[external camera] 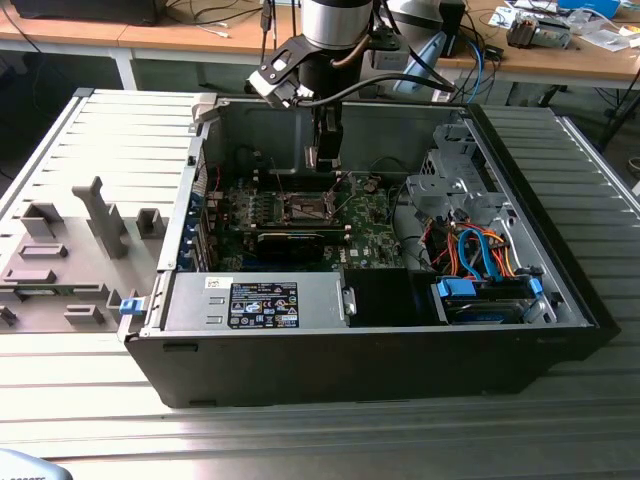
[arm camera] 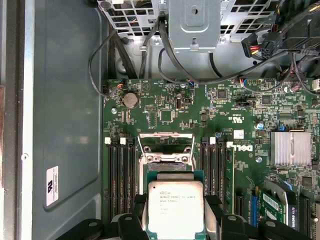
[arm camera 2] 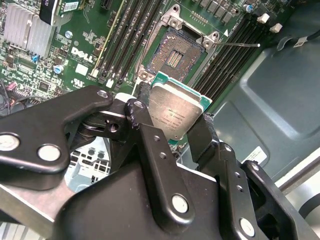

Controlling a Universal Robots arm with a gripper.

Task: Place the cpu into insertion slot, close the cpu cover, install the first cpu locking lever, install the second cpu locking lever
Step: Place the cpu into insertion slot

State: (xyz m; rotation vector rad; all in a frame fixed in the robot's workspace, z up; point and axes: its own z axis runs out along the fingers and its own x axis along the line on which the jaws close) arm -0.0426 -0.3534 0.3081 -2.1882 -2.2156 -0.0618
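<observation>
My gripper (arm camera 2: 170, 122) is shut on the cpu (arm camera 2: 175, 111), a small square chip with a pale silver face and green rim, gripped by its opposite edges between black fingers (arm camera 2: 202, 135). The cpu (arm camera: 175, 207) hangs just above the green board, close beside the insertion slot (arm camera 2: 176, 52), whose dark centre lies uncovered inside a metal rim. In the first wrist view the cpu cover (arm camera: 165, 141) is a grey metal frame at the slot; how far it is raised I cannot tell. A thin wire lever (arm camera 2: 239, 45) sticks out beside the slot. In the exterior view the gripper (external camera: 323, 160) is inside the open computer case over the slot (external camera: 305, 208).
Black memory slots (arm camera: 120, 175) flank the socket on both sides. A finned heat sink (arm camera: 291, 148), a drive cage (external camera: 455, 175), orange and blue cables (external camera: 480, 250) and a power supply (external camera: 255, 300) crowd the case. A grey fixture tray (external camera: 70, 250) lies outside, at the exterior view's left.
</observation>
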